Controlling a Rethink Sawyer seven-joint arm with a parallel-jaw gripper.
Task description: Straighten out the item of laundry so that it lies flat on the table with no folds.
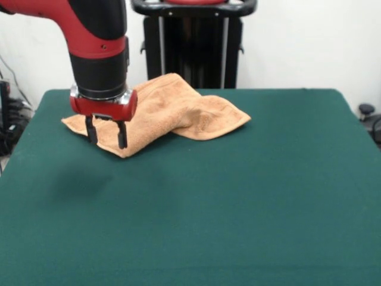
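The item of laundry is an orange-tan terry towel lying rumpled at the far left of the table, with a raised fold through its middle and one corner pointing right. My gripper hangs from the red arm over the towel's left front part. Its two dark fingers stand apart, open, with their tips well above the cloth. Nothing is held between them. The arm hides the towel's far left part.
A black pedestal frame stands behind the table's far edge, close to the towel. Cables and dark gear sit off the left side, and a black caster shows off the right.
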